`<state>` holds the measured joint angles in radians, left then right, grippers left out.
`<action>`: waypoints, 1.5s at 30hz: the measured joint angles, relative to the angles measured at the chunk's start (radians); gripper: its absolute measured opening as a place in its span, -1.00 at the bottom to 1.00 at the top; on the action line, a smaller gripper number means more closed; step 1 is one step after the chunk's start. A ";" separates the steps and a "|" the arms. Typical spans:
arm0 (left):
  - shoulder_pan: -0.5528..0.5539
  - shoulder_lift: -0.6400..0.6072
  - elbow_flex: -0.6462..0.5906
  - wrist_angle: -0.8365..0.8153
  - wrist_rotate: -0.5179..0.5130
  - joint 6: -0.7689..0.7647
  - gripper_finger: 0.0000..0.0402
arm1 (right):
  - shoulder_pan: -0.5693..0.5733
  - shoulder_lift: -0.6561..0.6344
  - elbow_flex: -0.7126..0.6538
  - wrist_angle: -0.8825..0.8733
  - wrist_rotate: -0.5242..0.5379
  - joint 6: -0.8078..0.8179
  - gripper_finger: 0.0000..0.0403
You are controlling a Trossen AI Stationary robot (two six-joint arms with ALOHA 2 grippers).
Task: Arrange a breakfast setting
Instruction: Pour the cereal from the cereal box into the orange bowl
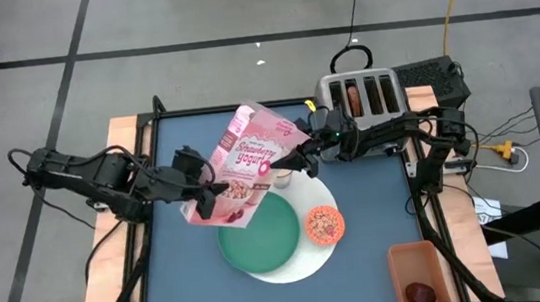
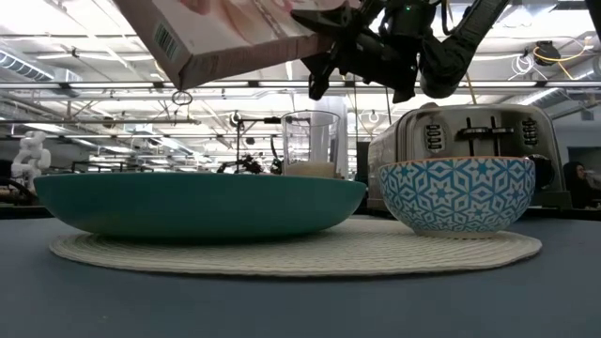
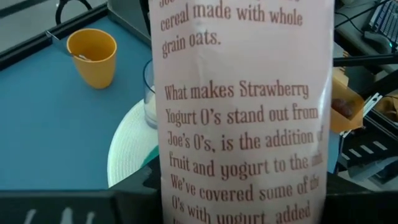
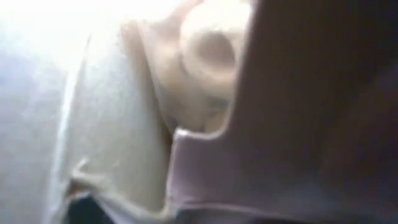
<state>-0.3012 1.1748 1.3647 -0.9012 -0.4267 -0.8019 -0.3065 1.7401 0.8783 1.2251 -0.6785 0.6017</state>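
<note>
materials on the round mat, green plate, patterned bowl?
Round mat: looks like woven fibre or cord, matte, with concentric ribbed rows.
Green plate: likely matte plastic or glazed ceramic, with a smooth, even teal surface.
Patterned bowl: probably glazed ceramic, with glossy printed blue geometry.

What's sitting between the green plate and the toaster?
The milk glass stands between the green plate and the toaster, shown in the low view.

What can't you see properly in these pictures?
- Milk glass: in the high view the pink cereal box covers part of it.
- Green plate: the box hides its far edge from above.
- Right gripper: its wrist view is a blur pressed against the box, so the grip cannot be judged.
- Left gripper: its wrist view is blocked in the middle by the box's printed side.
- Orange cup: its inside is only partly in view.
</note>
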 joint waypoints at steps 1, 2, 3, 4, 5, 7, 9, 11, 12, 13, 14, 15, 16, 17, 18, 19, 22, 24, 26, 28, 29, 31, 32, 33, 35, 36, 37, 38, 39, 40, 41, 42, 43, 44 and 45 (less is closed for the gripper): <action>0.000 0.000 0.000 0.000 -0.001 0.004 -0.11 | 0.000 0.000 0.000 0.000 0.000 -0.008 -0.10; -0.001 0.000 0.000 0.000 -0.003 0.007 -0.11 | 0.000 0.000 0.000 0.000 0.000 -0.015 -0.08; -0.002 0.000 0.000 0.000 -0.005 0.008 -0.11 | 0.000 0.000 0.000 0.000 0.000 -0.017 -0.05; -0.003 0.000 0.000 0.000 -0.007 0.008 -0.11 | 0.000 0.000 0.000 0.000 0.000 -0.019 -0.02; -0.003 0.000 0.000 0.000 -0.008 0.008 -0.11 | 0.000 0.000 0.000 -0.001 0.000 -0.019 0.03; -0.003 0.000 0.000 0.000 -0.012 0.010 -0.11 | 0.000 0.000 0.000 -0.003 0.000 -0.019 0.11; -0.003 0.000 0.000 0.001 -0.018 0.012 -0.11 | 0.000 0.000 0.000 -0.003 0.000 -0.018 0.21; -0.003 0.000 0.000 0.006 -0.023 0.015 -0.11 | 0.000 0.000 0.000 -0.003 0.000 -0.018 0.29; -0.003 0.000 0.000 0.011 -0.026 0.017 -0.11 | -0.002 0.000 0.000 -0.003 -0.001 -0.018 0.32; -0.003 0.000 0.000 0.016 -0.027 0.018 -0.11 | -0.006 0.000 0.000 -0.003 -0.003 -0.019 0.35; -0.003 0.000 0.000 0.019 -0.028 0.017 -0.11 | -0.009 0.000 0.000 -0.003 -0.003 -0.022 0.37; -0.003 0.000 0.000 0.021 -0.029 0.018 -0.11 | -0.015 0.000 0.000 -0.003 -0.004 -0.027 0.39; -0.004 0.000 0.000 0.021 -0.033 0.020 -0.11 | -0.021 0.000 0.000 -0.003 -0.009 -0.031 0.41; -0.008 -0.001 0.000 0.021 -0.043 0.022 -0.11 | -0.029 0.000 0.000 -0.004 -0.026 -0.034 0.41; -0.013 -0.002 0.000 0.021 -0.054 0.022 -0.11 | -0.038 0.000 0.000 -0.004 -0.048 -0.035 0.42; -0.018 -0.003 0.000 0.021 -0.065 0.022 -0.11 | -0.046 0.000 0.000 -0.003 -0.073 -0.036 0.42; -0.034 -0.007 0.000 0.021 -0.084 0.022 -0.11 | -0.069 0.000 0.000 -0.004 -0.163 -0.037 0.41; -0.048 -0.011 0.000 0.022 -0.101 0.022 -0.11 | -0.080 0.000 0.000 -0.004 -0.198 -0.038 0.41; -0.058 -0.013 0.000 0.022 -0.132 0.027 -0.11 | -0.089 0.000 0.000 -0.003 -0.219 -0.038 0.41; -0.072 -0.019 0.000 0.026 -0.151 0.036 -0.11 | -0.095 0.001 0.000 -0.004 -0.219 -0.037 0.41; -0.079 -0.024 0.000 0.027 -0.163 0.040 -0.11 | -0.098 0.001 -0.001 -0.004 -0.219 -0.037 0.41; -0.093 -0.034 0.000 0.034 -0.206 0.050 -0.11 | -0.103 0.001 -0.001 -0.003 -0.219 -0.037 0.41; -0.102 -0.040 0.000 0.035 -0.227 0.058 -0.11 | -0.105 0.001 -0.001 -0.004 -0.218 -0.037 0.41; -0.113 -0.047 0.000 0.035 -0.250 0.069 -0.11 | -0.107 0.001 -0.001 -0.004 -0.218 -0.037 0.41; -0.132 -0.058 0.000 0.035 -0.313 0.093 -0.11 | -0.107 0.001 -0.001 -0.004 -0.218 -0.037 0.41; -0.141 -0.063 0.000 0.035 -0.343 0.112 -0.11 | -0.107 0.001 -0.001 -0.004 -0.218 -0.037 0.41; -0.151 -0.068 0.000 0.035 -0.371 0.128 -0.11 | -0.107 0.001 -0.001 -0.004 -0.219 -0.037 0.41; -0.160 -0.073 0.000 0.034 -0.403 0.145 -0.11 | -0.107 0.001 -0.001 -0.004 -0.219 -0.037 0.41; -0.170 -0.077 0.000 0.034 -0.439 0.167 -0.11 | -0.107 0.001 -0.001 -0.004 -0.219 -0.037 0.41; -0.177 -0.080 0.000 0.034 -0.473 0.191 -0.11 | -0.107 0.001 -0.001 -0.004 -0.219 -0.037 0.41; -0.184 -0.084 0.000 0.033 -0.508 0.209 -0.13 | -0.107 0.001 -0.001 -0.004 -0.219 -0.037 0.41; -0.190 -0.090 0.000 0.032 -0.535 0.227 -0.15 | -0.107 0.001 -0.001 -0.004 -0.219 -0.037 0.41; -0.195 -0.096 0.000 0.028 -0.557 0.245 -0.17 | -0.107 0.001 -0.001 -0.004 -0.219 -0.037 0.41; -0.198 -0.103 0.000 0.021 -0.574 0.258 -0.20 | -0.107 0.001 -0.001 -0.004 -0.219 -0.037 0.41; -0.200 -0.112 0.000 0.011 -0.587 0.267 -0.23 | -0.107 0.001 -0.001 -0.003 -0.218 -0.037 0.41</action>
<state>-0.5007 1.0623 1.3643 -0.8899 -1.0141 -0.5351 -0.4133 1.7409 0.8776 1.2217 -0.8967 0.5644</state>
